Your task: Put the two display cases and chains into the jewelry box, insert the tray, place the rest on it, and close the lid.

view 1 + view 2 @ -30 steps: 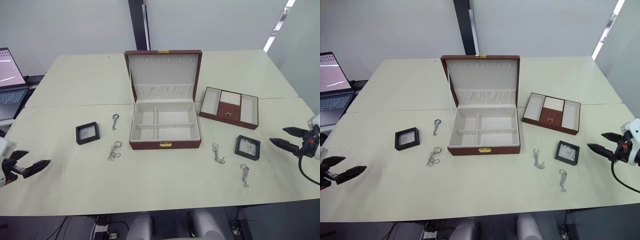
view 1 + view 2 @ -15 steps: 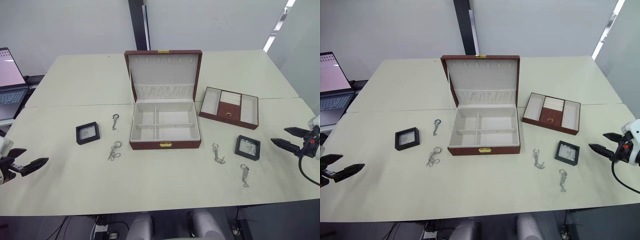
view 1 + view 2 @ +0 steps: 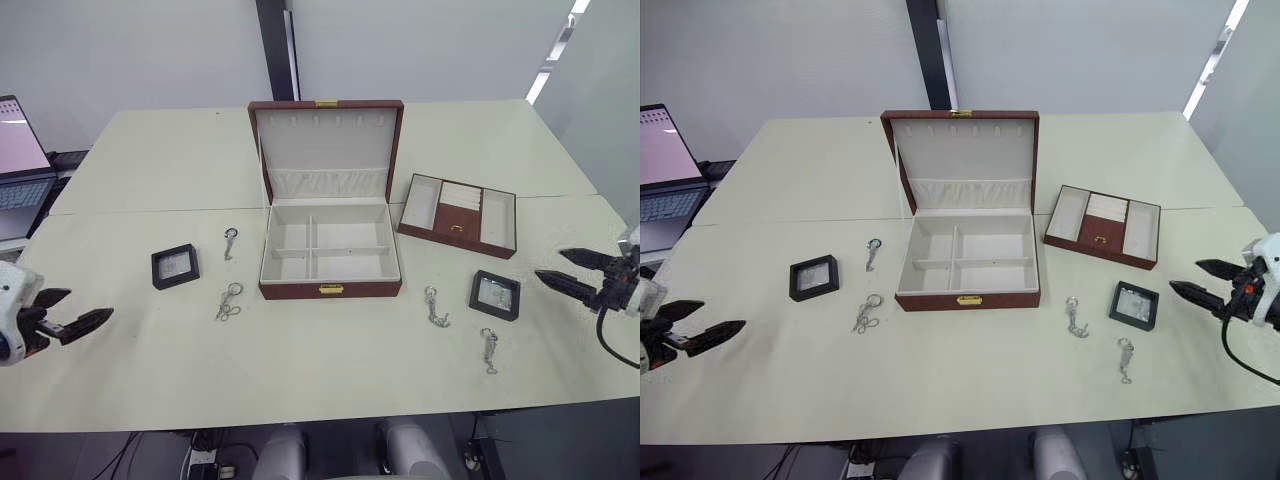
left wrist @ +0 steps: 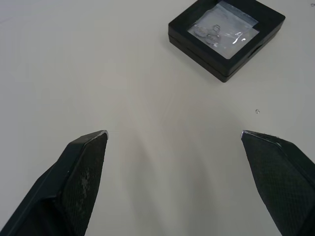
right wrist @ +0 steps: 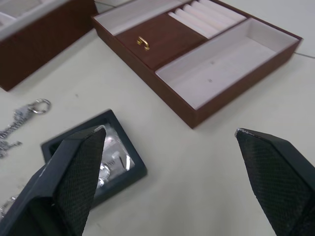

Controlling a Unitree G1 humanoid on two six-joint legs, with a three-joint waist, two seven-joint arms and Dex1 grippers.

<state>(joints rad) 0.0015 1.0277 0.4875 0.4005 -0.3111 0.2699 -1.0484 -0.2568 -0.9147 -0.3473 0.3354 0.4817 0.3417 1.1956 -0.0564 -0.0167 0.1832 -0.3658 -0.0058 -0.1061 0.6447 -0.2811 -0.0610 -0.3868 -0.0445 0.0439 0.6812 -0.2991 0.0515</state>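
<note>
- Jewelry box [image 3: 330, 262] sits mid-table with its lid [image 3: 327, 150] raised; I see bare cream compartments.
- Tray [image 3: 458, 215] lies just right of it.
- One display case [image 3: 175, 265] lies left of the box, the other display case [image 3: 495, 294] right.
- Chains [image 3: 228, 301] lie loose on both sides.
- My left gripper [image 3: 77, 312] and right gripper [image 3: 573, 272] hover spread wide, holding nothing.

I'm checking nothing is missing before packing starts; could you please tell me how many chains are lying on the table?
4 short silvery metal chains: two left of the open reddish-brown wooden jewelry box, at and; two right of it, at and. None appear hidden.
</note>
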